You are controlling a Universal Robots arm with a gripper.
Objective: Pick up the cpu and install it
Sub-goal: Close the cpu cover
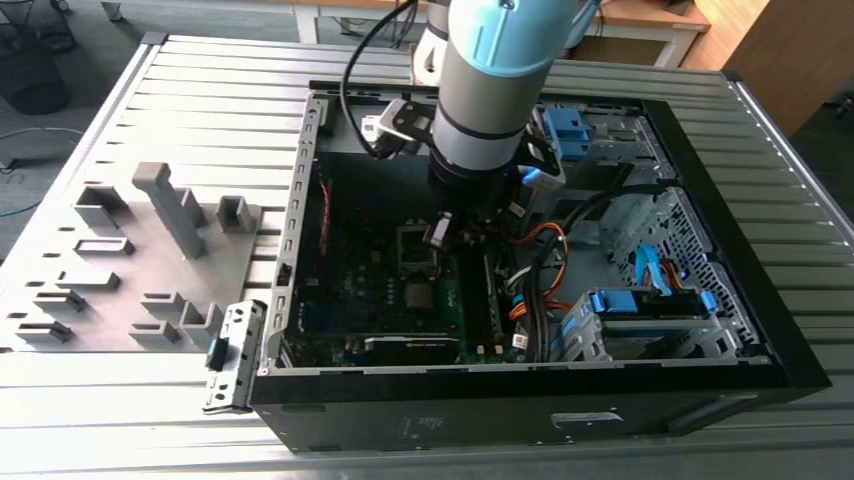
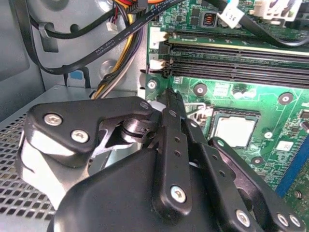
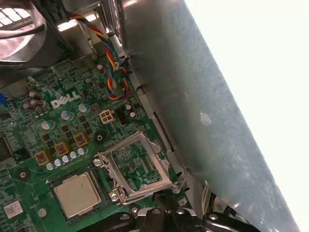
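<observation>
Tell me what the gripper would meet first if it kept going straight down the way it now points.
Most likely the motherboard beside the socket where the cpu sits. The gripper hangs inside the open computer case, pointing down at the board; depth is unclear, so the open socket frame could come first.

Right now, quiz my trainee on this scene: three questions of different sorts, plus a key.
1. True or false: the cpu lies outside the case.
2. The socket's metal frame is: A) flipped open beside the cpu, B) clamped over the cpu, C) in the gripper.
3. Fill in: inside the case, the gripper hangs above the green ____.

Key: 1 false, it sits in its socket. 2 A. 3 motherboard.
</observation>
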